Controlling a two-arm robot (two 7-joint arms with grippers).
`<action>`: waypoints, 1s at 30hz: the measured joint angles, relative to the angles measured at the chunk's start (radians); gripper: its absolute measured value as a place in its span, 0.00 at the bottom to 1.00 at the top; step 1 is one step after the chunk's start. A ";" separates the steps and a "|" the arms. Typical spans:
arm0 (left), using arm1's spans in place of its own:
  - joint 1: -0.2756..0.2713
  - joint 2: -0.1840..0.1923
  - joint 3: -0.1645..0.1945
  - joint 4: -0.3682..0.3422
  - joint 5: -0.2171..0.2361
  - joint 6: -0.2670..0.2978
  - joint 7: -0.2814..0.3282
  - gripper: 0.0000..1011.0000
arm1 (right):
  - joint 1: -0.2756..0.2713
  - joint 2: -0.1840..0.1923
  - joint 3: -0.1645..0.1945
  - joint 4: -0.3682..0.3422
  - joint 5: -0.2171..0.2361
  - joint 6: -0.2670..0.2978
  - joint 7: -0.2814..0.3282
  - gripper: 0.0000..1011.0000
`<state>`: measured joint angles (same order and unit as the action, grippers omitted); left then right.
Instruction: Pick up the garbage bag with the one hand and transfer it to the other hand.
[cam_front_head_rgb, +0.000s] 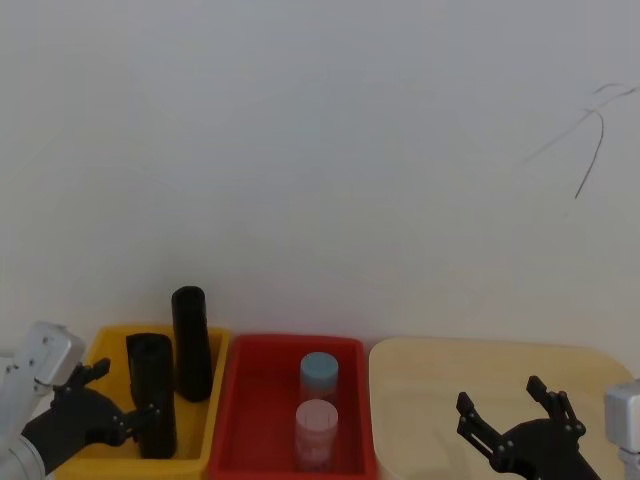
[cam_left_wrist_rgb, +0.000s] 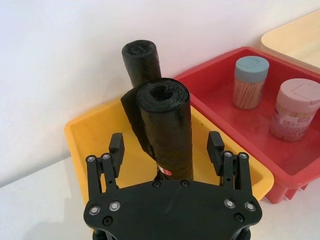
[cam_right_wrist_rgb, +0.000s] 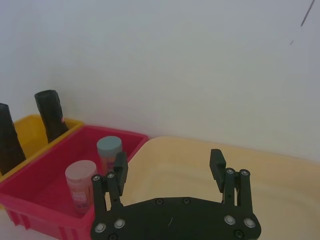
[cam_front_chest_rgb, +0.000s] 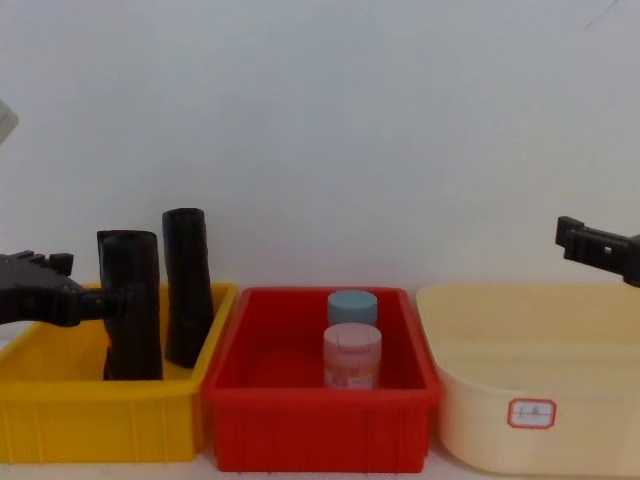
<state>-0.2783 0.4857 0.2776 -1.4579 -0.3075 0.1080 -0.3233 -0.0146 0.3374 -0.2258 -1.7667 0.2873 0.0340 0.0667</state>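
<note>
We find the garbage bag (cam_left_wrist_rgb: 165, 125) standing upright in the yellow bin (cam_left_wrist_rgb: 92, 137), which lies at nine o'clock from the red bin (cam_left_wrist_rgb: 220, 62). The left gripper (cam_left_wrist_rgb: 166, 141) straddles the roll at mid-height, its fingers spread wide with a gap on each side, nothing clasped yet. We judge the roll light and firm as a whole, but its wrinkled film looks soft and slick. A squeeze across the middle should suit best, leaving the top end free for the handover. The right gripper (cam_right_wrist_rgb: 168, 161) hangs released over the beige bin (cam_front_chest_rgb: 520, 340), at three o'clock from the red one. We count two black rolls, the slimmer roll (cam_left_wrist_rgb: 141, 62) at one o'clock behind the bag. There are also two jars, three bins and two grippers.
</note>
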 joint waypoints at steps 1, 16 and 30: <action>0.000 -0.001 -0.001 0.000 0.002 -0.001 0.000 0.99 | 0.000 0.000 0.000 0.000 0.000 0.000 0.000 0.99; -0.013 -0.026 -0.007 0.002 0.022 -0.006 0.012 0.99 | 0.000 0.000 0.000 0.000 0.000 0.000 0.000 0.99; -0.020 -0.053 -0.021 0.012 0.029 0.002 0.026 0.99 | 0.000 0.000 0.000 0.000 0.000 0.000 0.000 0.99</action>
<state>-0.2979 0.4326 0.2569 -1.4462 -0.2786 0.1101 -0.2974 -0.0146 0.3375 -0.2258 -1.7667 0.2874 0.0340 0.0668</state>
